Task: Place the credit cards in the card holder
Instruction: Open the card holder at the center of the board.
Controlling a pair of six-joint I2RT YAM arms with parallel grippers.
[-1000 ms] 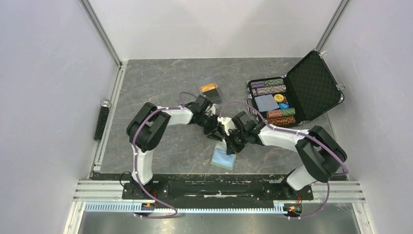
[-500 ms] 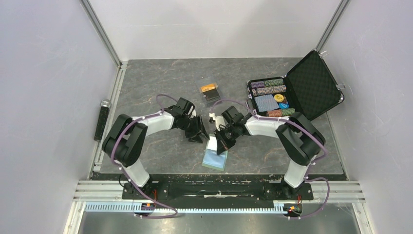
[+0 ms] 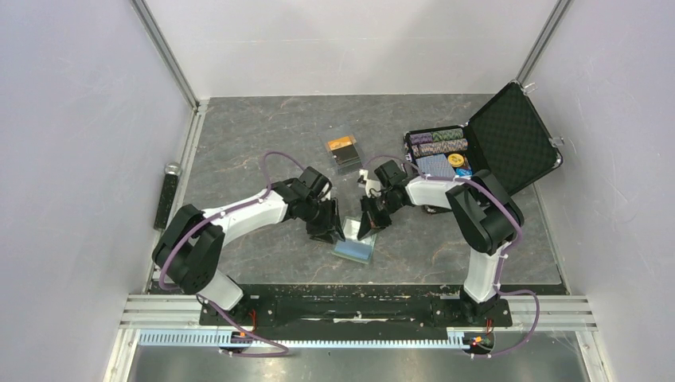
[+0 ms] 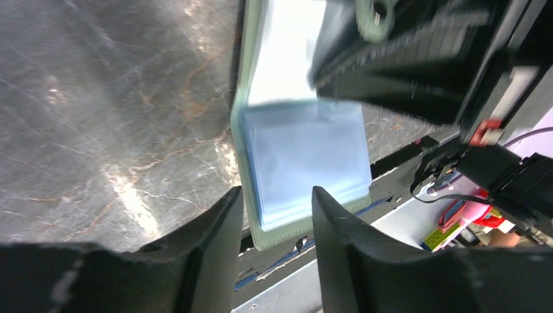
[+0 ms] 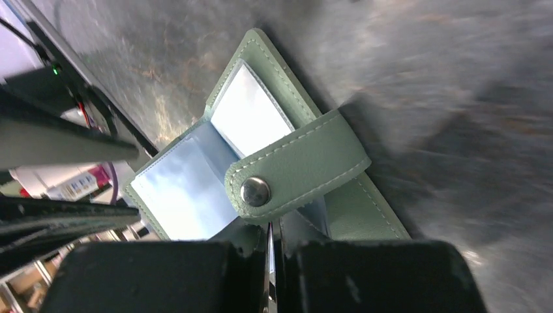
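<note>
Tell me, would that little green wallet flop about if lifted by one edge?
Probably floppy: the card holder lies opened at a fold, and its snap tab bends over loosely, so one half would likely droop. It looks thin, so probably light. The glossy blue pockets may be slippery.

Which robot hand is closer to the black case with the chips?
Right. The right gripper is left of the black case; the left gripper is farther left, across the card holder.
</note>
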